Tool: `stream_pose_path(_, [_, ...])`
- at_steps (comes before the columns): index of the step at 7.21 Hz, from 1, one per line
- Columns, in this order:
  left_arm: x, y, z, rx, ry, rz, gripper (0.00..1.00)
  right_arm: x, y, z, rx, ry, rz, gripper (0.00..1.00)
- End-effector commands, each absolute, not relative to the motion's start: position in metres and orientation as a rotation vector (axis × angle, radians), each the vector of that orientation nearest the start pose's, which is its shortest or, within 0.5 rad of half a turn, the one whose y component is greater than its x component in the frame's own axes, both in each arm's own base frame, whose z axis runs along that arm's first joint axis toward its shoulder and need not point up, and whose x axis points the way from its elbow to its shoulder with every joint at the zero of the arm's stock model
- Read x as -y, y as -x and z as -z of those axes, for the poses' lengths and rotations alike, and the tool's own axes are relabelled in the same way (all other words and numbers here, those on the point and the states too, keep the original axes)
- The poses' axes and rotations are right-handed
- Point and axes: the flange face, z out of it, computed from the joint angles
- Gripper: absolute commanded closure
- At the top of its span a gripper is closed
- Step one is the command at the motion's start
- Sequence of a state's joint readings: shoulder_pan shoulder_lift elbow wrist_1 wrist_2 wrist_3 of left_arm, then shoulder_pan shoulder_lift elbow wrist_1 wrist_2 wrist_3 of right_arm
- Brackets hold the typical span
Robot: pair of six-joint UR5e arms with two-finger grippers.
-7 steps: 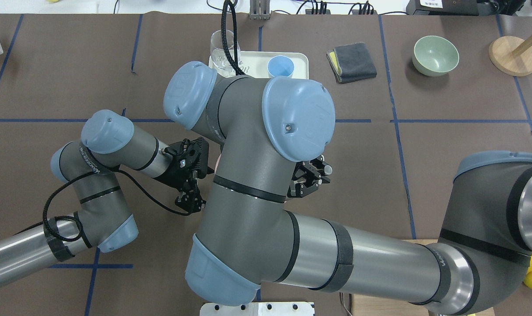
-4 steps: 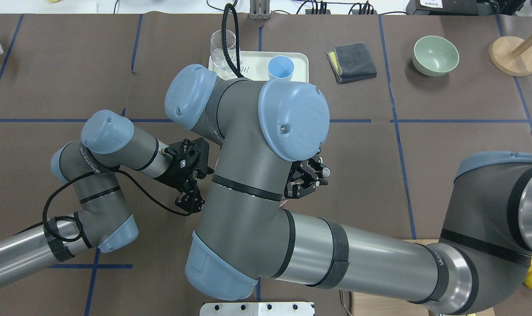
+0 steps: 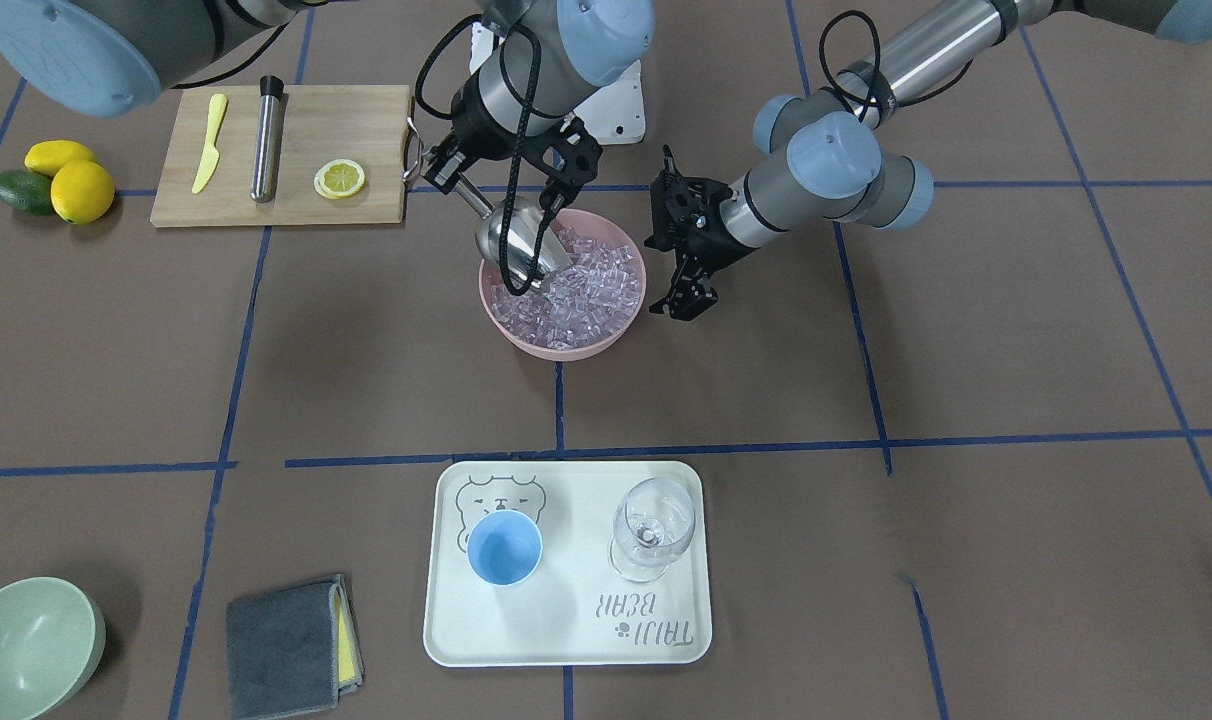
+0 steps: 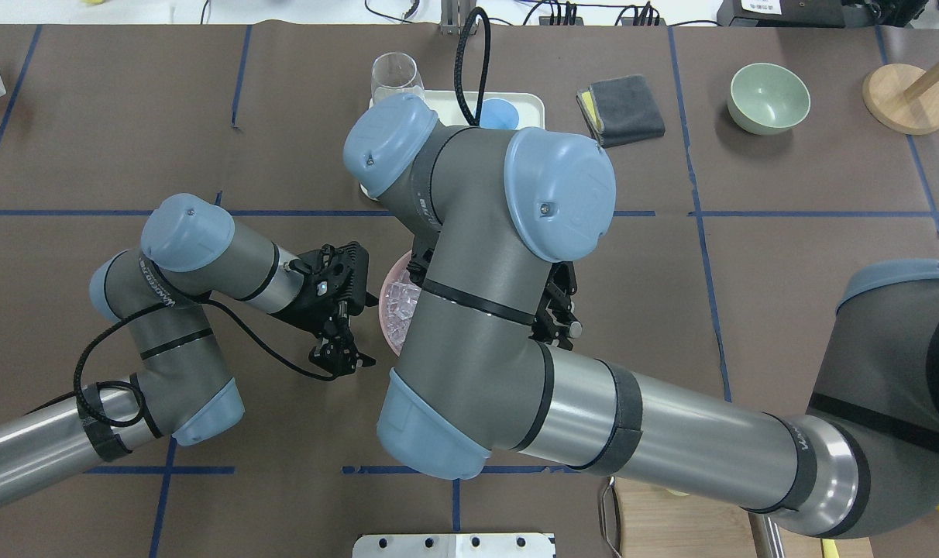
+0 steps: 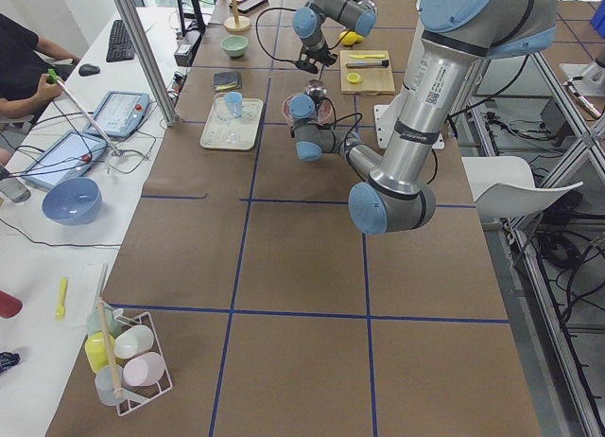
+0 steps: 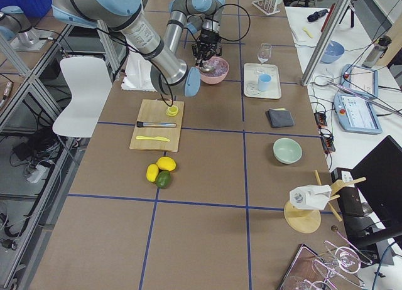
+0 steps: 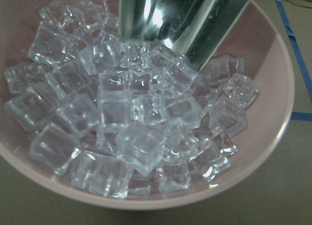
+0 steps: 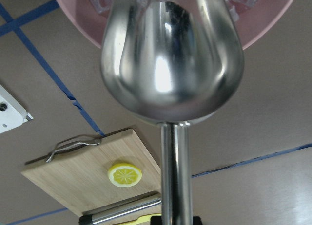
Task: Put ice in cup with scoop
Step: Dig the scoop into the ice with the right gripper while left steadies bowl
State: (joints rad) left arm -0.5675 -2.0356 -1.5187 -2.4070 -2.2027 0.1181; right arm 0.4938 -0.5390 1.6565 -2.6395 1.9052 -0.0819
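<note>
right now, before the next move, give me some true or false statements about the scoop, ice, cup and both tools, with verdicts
1. The right tool holds the scoop by its handle. True.
2. The cup has ice in it. False: it is empty; the ice is in the pink bowl.
3. The scoop's mouth dips into the ice. True.
4. The left tool is clamped on the pink bowl's rim. False: it is open and empty, beside the bowl.
5. The cup lies on its side on the bare table. False: it stands upright on the white tray, next to the wine glass.
</note>
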Motion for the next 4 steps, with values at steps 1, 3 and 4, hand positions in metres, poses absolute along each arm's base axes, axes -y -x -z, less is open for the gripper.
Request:
stream_pose_path(1, [0.416,-0.514,-0.316,-1.101,-0.935,-1.332,0.00,0.394,0.523,-0.138,0.373,0.123,1.111,1.00])
stream_pose_path(3, [0.416,-0.514,-0.315,-1.102,-0.937,-1.332,0.00,0.394,0.523,-0.160,0.390,0.100,1.098,1.00])
stream_pose_path(4, [0.416,-0.515,-0.313,-1.103,-0.937,-1.330,0.00,0.395,0.526,-0.167,0.401,0.084,1.096,1.00])
